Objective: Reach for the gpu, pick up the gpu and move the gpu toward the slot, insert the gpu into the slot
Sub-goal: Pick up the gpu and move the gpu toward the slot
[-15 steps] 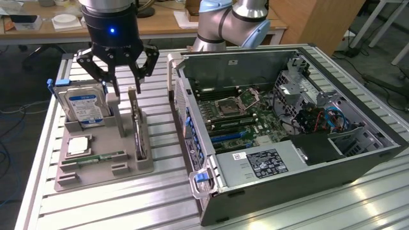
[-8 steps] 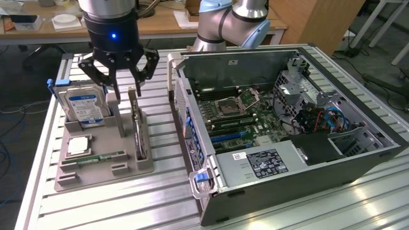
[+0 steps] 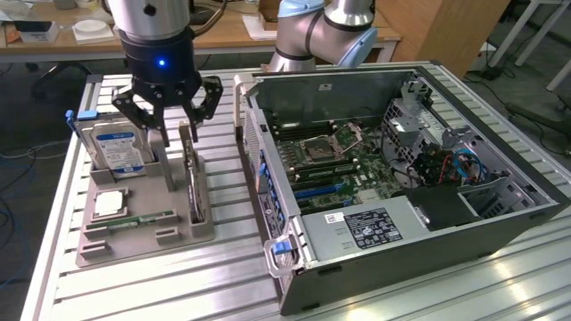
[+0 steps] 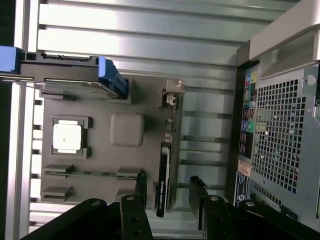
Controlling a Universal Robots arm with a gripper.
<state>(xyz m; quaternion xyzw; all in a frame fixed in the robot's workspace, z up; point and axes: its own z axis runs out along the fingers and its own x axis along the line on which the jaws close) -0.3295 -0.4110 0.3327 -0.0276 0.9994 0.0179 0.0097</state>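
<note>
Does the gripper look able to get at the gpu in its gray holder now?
Probably yes. The gripper hangs open over the gpu, fingers on either side of its upper edge. Nothing covers it; the hard drive stands apart in its own slot.

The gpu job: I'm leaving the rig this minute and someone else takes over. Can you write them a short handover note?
Gripper: open, poised at one end of the gpu with a finger on either side, not closed on it.
Gpu: standing on edge in the grey holder, beside the open computer case.
Done: the reach is about complete.
Left: the gpu is not yet gripped, lifted, carried to the slot or inserted.
</note>
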